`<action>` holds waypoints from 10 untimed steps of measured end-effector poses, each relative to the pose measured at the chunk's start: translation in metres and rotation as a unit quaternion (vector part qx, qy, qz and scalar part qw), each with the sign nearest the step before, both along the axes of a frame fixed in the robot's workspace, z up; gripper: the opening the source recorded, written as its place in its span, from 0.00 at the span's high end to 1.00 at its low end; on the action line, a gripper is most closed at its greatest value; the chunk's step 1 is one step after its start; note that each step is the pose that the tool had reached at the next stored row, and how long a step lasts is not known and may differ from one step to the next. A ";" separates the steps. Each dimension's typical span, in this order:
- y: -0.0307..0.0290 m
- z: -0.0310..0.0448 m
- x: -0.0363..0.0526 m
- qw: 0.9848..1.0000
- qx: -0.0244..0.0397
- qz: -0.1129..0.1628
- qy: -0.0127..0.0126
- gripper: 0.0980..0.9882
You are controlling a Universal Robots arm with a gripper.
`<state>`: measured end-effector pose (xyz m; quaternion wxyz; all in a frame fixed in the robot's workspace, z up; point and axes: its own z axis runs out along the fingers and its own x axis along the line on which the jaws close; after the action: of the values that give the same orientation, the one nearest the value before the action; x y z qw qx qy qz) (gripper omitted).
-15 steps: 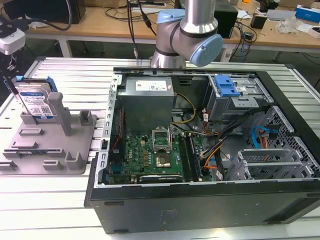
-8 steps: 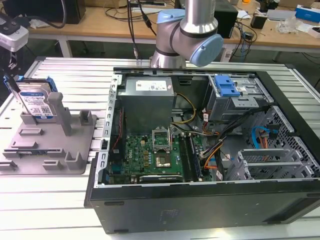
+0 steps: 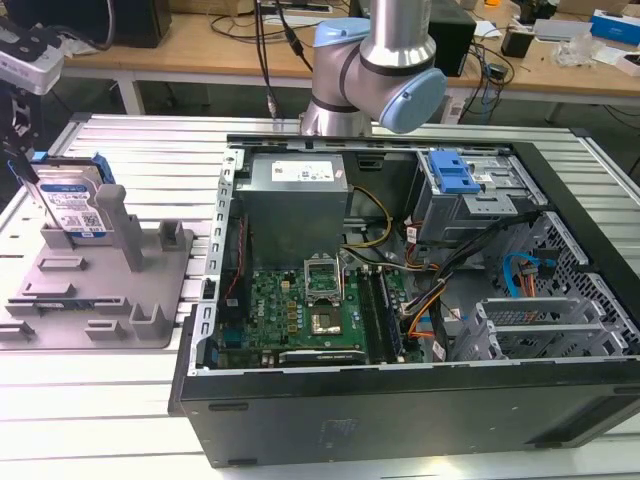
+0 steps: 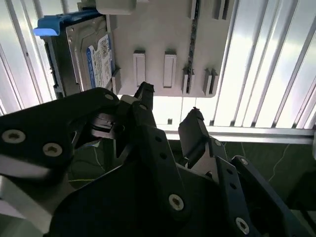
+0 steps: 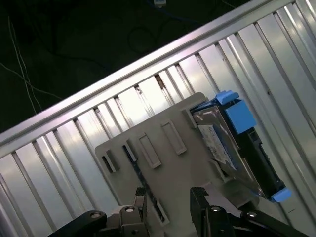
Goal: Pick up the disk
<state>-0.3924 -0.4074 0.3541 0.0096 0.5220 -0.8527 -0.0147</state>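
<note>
The disk (image 3: 70, 205) (image 4: 94, 59) (image 5: 222, 143) is standing on edge along one end of the grey holder plate (image 3: 150, 270) (image 4: 158, 29) (image 5: 148, 133), which is lying on the ribbed table (image 3: 130, 150). The gripper (image 4: 170, 103) (image 5: 169, 195) is hovering above the plate's edge with fingers spread and gripping nothing, and the disk is sitting off to one side, untouched.

We are in a robotics lab or workshop: an arm (image 3: 375, 70) rises at a slatted aluminium bench (image 3: 120, 420) that carries an opened computer case (image 3: 330, 430), and far behind run wooden benches (image 3: 200, 52) strewn with cables (image 3: 262, 60) and boxes (image 3: 612, 25).
</note>
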 end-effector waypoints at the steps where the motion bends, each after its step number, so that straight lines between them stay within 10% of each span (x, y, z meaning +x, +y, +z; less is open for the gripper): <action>1: 0.0000 0.0000 0.0000 1.000 0.000 0.013 0.000 0.57; 5: 0.0000 -0.0002 0.0000 0.998 0.000 0.060 0.000 0.57; 10: 0.0000 -0.0004 0.0000 0.992 0.000 0.125 -0.002 0.57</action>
<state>-0.3924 -0.4073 0.3536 0.0095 0.6242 -0.7811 -0.0122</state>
